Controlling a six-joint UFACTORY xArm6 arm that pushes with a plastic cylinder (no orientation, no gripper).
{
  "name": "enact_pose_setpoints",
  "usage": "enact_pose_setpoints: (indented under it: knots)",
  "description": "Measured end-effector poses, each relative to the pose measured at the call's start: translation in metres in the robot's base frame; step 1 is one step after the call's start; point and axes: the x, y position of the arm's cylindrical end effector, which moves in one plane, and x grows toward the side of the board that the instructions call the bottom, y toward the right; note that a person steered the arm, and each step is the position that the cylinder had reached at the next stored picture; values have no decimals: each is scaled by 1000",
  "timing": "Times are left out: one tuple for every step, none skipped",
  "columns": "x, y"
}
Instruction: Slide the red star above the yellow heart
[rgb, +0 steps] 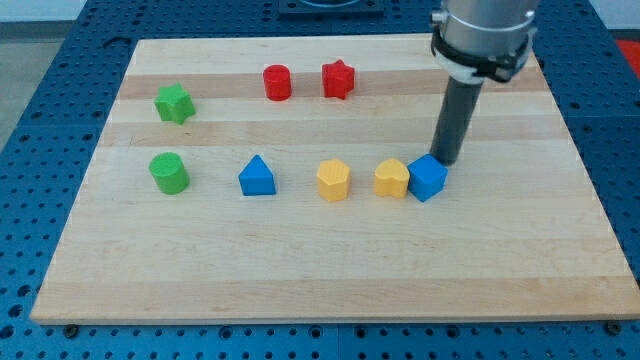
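The red star (339, 79) lies near the view's top, right of the red cylinder (277, 82). The yellow heart (391, 178) lies lower, in the middle row, touching the blue cube (427, 178) on its right. My tip (446, 161) stands just behind the blue cube's upper right edge, right of the yellow heart and well below and right of the red star.
A yellow hexagon (333, 180), a blue triangle block (257, 176) and a green cylinder (168, 172) sit in the middle row to the left. A green star (174, 103) lies at upper left. The wooden board (320, 280) ends on a blue perforated table.
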Motion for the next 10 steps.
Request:
enact_pose_setpoints:
  knots:
    - [-53,-25]
    - [-115,-69]
    - [-179,-104]
    - [-192,-129]
    - [-192,-142]
    - [-171,-145]
    - [-149,-145]
    - [-149,-145]
    - [-148,-137]
    - [-135,-120]
